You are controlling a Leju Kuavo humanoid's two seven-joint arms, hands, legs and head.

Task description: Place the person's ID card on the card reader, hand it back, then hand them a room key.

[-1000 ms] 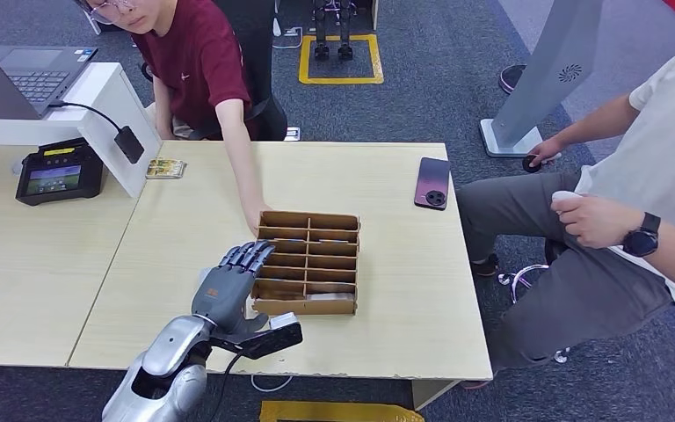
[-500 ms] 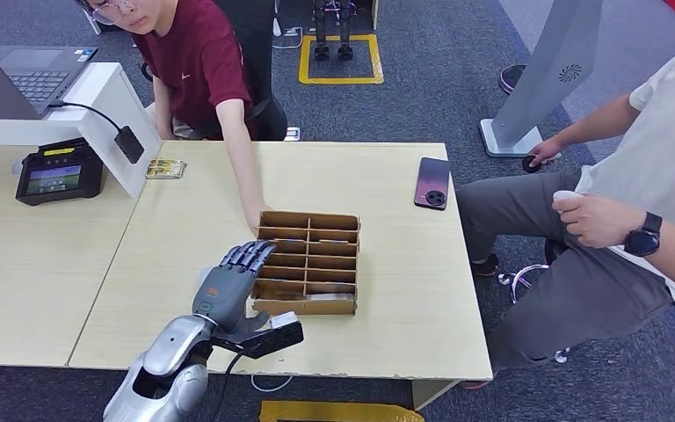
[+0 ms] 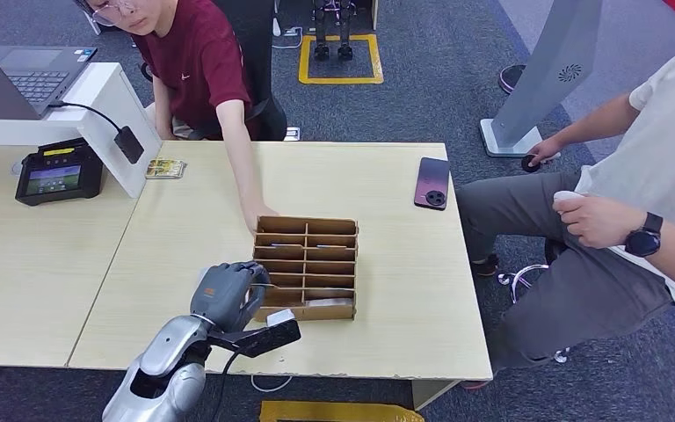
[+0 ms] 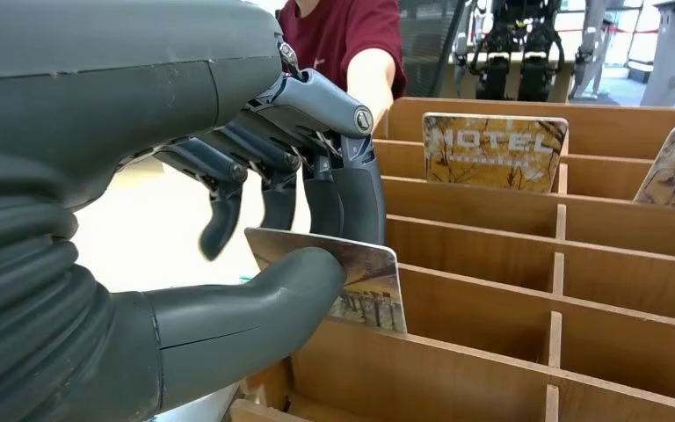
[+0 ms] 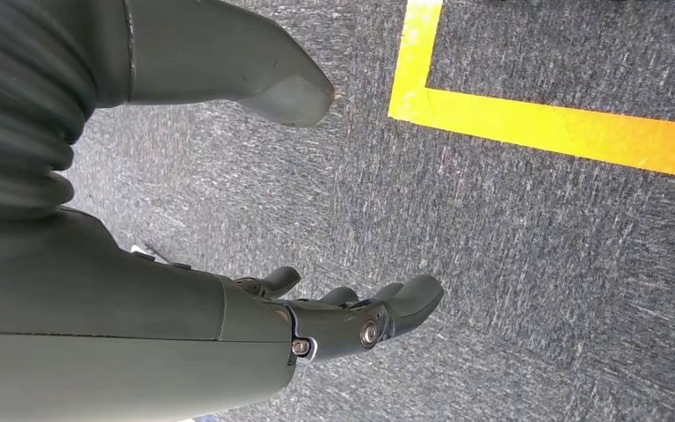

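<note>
At the near left corner of the box [image 3: 306,266] the left hand [image 3: 226,294] has just curled up: a second ago its fingers lay stretched flat over the slots, and now they are folded in, with the thumb [image 4: 255,321] pressing a key card [image 4: 352,280] against the fingertips, so it's got one pinched. That card sits right at the front row of the box, tilted, and whether its lower edge has left the slot I can't tell. More cards marked HOTEL [image 4: 494,151] stand upright in the rows further back. Across the table [image 3: 185,237] the person in the red shirt keeps a hand [image 3: 257,216] on the box's far corner, and the box looks nudged a touch toward the robot since a moment ago. Over on the left the reader [image 3: 57,171] has nothing on it, and a small card [image 3: 165,168] lies just beside the white stand, so I'd judge the ID part is behind us and this is the room key step: lift it clear, then reach it over. Down by the floor the right hand [image 5: 352,321] hangs with fingers loosely apart, holding nothing
</note>
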